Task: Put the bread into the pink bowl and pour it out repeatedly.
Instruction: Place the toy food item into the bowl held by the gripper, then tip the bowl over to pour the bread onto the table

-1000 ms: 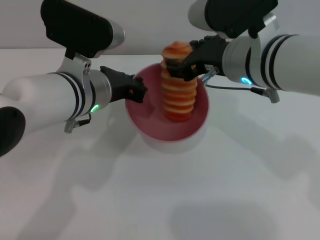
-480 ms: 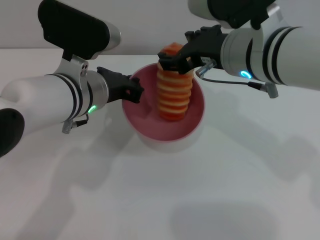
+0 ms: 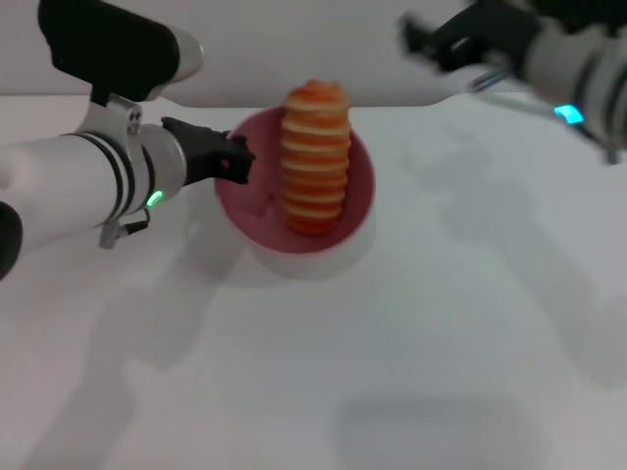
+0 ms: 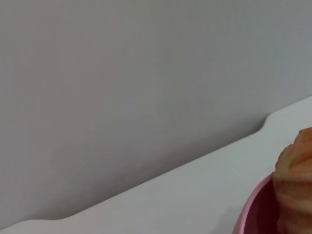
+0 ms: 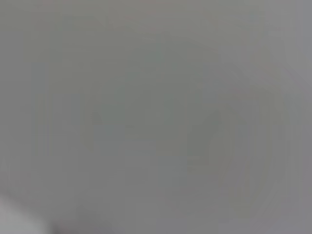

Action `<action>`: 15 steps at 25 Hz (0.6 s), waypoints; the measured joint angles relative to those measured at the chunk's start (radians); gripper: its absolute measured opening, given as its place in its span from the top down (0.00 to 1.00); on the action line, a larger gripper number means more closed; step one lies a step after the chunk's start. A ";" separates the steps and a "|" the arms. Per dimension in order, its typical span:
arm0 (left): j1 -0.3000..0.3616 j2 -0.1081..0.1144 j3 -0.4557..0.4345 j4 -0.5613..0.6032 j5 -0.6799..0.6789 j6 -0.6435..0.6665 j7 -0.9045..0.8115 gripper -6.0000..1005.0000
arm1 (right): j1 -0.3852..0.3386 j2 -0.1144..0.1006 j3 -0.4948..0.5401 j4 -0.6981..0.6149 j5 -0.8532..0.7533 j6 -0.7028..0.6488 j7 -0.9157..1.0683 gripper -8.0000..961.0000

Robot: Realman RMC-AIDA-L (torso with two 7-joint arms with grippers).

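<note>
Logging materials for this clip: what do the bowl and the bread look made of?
The pink bowl: apparently smooth, glossy plastic, judging by its even colour and soft sheen. The bread: probably a foam or rubber replica, given its uniform ridges and matte orange-cream stripes; uncertain.

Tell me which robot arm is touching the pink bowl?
The left end effector: it grips the pink bowl's rim, bread standing inside. The right end effector is far off, touching nothing.

A plain white desk (image 3: 411, 343) fills the head view, its surface marked only by soft grey shadows. Behind its far edge rises a flat grey wall (image 3: 294, 49). The left wrist view shows the same wall (image 4: 136, 87) above the desk's white edge (image 4: 185, 190), which has a rounded corner.
</note>
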 joint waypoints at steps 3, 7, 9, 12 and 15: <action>0.003 0.001 -0.010 -0.001 0.001 0.003 0.000 0.95 | -0.117 0.003 0.008 0.010 -0.152 -0.207 0.081 0.23; 0.003 0.001 -0.005 -0.009 0.001 0.031 0.005 0.95 | -0.204 0.003 0.042 0.104 -0.214 -0.389 0.144 0.23; 0.004 0.000 0.001 -0.018 0.000 0.056 0.017 0.95 | -0.244 0.005 0.049 0.182 -0.236 -0.508 0.152 0.23; 0.012 0.000 0.026 -0.032 0.000 0.122 0.072 0.95 | -0.311 0.008 0.054 0.283 -0.273 -0.737 0.155 0.23; 0.024 0.001 0.038 -0.035 0.000 0.168 0.151 0.95 | -0.332 0.006 0.065 0.319 -0.245 -0.826 0.162 0.23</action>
